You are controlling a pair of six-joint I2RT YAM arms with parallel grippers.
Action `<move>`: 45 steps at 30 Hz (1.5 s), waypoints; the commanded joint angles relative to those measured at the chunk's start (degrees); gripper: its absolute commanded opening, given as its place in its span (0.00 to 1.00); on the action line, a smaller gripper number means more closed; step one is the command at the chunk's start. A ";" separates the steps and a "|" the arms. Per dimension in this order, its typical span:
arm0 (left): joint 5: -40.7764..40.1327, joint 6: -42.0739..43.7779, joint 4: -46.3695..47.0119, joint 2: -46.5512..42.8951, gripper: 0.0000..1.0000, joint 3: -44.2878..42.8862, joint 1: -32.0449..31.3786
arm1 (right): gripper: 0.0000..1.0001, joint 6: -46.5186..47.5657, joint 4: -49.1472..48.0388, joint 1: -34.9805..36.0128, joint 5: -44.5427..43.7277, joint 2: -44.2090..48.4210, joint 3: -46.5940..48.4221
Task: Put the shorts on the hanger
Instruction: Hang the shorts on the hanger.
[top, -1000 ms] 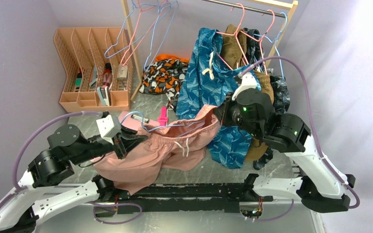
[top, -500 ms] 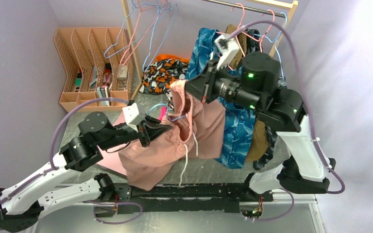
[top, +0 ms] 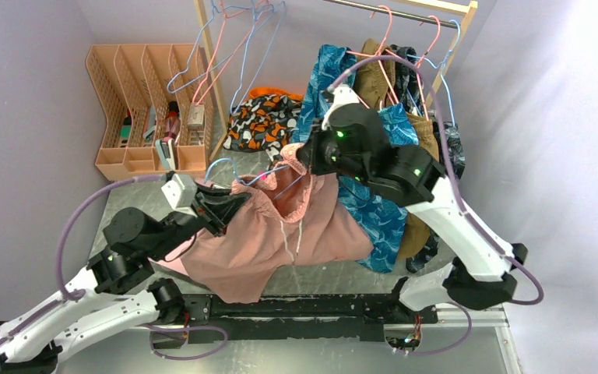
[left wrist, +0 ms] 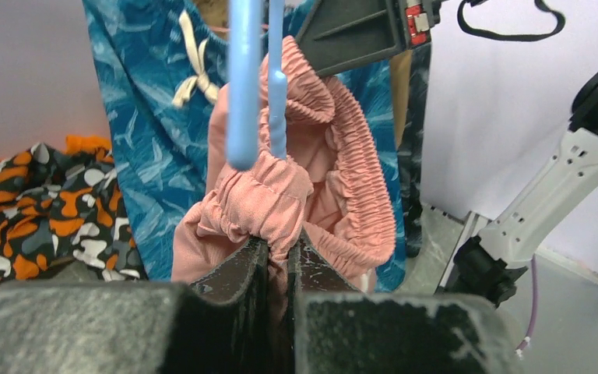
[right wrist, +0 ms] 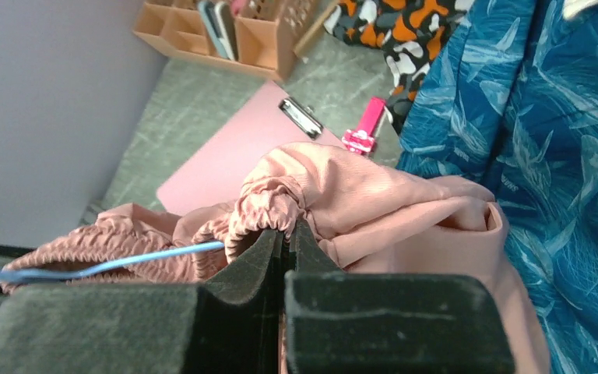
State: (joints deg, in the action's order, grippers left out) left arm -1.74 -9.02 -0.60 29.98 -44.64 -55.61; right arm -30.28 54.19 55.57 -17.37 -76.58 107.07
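My left gripper [left wrist: 280,248] is pinched almost fully closed on a bunched fold of the shorts [top: 280,234] at the elastic waistband. My right gripper [right wrist: 284,234] is clamped just as tightly on another stretch of that waistband, higher up and farther from my bases. Between the two grips the waist is held up off the table [top: 342,276], while the legs drape down onto it in front of my bases. The hanger [left wrist: 243,78] runs right past my left fingers, its blue wire lying against the gathered waistband. From my right wrist I see a thin length of it crossing the fabric towards my left side. Whether the wire is also caught in my left grip I cannot tell. Behind the shorts hangs a blue patterned garment [top: 335,132], and a pink clipboard [right wrist: 226,156] lies on the table beneath them.
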 commanded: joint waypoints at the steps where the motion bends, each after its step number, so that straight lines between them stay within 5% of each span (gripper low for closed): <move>1: -3.06 -0.37 6.47 2.61 0.07 -0.98 -0.11 | 0.00 0.25 1.64 0.05 2.31 -2.26 9.04; 6: -1.10 2.14 6.05 6.33 0.07 -9.28 -0.13 | 0.00 2.52 -0.03 -0.01 15.06 -8.09 36.04; 16: -3.03 2.33 2.96 3.90 0.07 -7.79 -0.11 | 0.00 -2.42 -15.19 -0.02 14.53 5.65 -3.14; 20: -5.04 2.08 -1.07 3.10 0.07 -5.51 -0.11 | 0.00 -3.65 -16.66 -0.02 15.55 6.79 -10.60; 29: 0.95 1.18 -0.15 2.79 0.07 -0.36 -0.13 | 0.00 -9.07 -14.09 0.07 4.11 7.44 -17.07; 38: 15.11 4.14 -6.57 7.96 0.07 -0.72 -0.13 | 0.00 -13.44 -9.52 0.07 -9.57 7.27 -7.77; 45: 16.82 3.61 -3.08 8.87 0.07 0.46 -0.11 | 0.00 -15.94 -5.25 -0.02 -13.19 6.71 -10.95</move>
State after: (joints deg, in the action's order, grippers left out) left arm 11.55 -5.80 -6.72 39.48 -44.25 -55.61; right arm -43.70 45.84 55.57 -26.52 -69.23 98.30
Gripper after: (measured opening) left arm 0.109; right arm 0.020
